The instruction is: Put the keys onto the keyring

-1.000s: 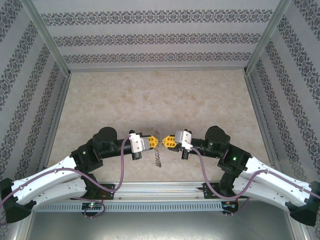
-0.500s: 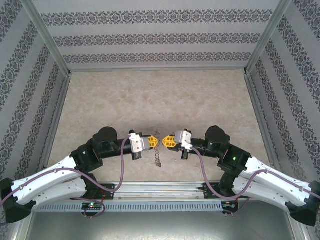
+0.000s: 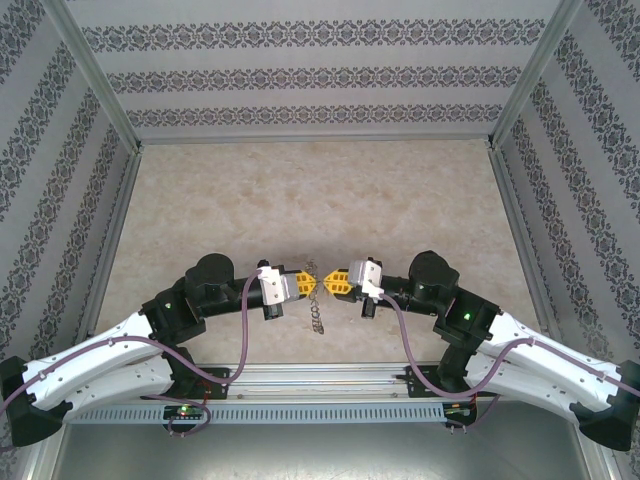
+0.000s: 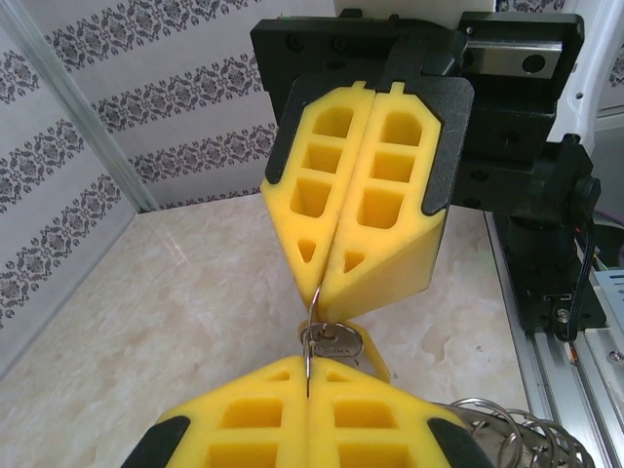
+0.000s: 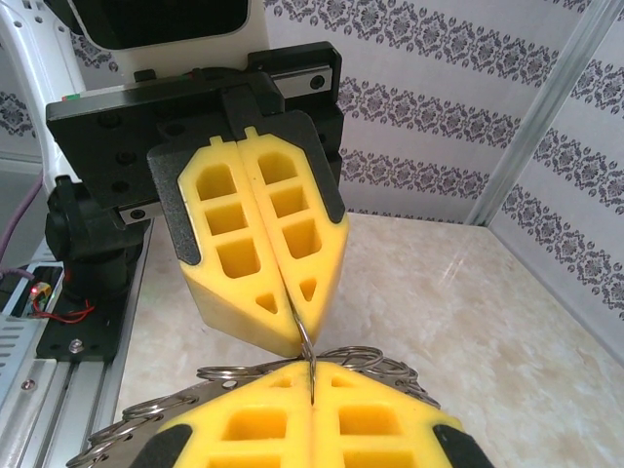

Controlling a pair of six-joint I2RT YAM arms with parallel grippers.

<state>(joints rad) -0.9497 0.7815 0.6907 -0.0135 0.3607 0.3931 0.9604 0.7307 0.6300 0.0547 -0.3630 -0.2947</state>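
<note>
Both grippers pinch one thin loop of the keyring, tip against tip.

Top view: the left gripper [image 3: 306,285] and the right gripper [image 3: 331,283] meet in the lower middle, equally near, and the keyring [image 3: 316,318] hangs limp just below them, its long axis running down the frame. Left wrist view: both pairs of fingers are pressed together on an upright wire loop, and a key [image 4: 336,343] is just beside it. Right wrist view: the same pinch, with the rings spreading to the lower left.
</note>
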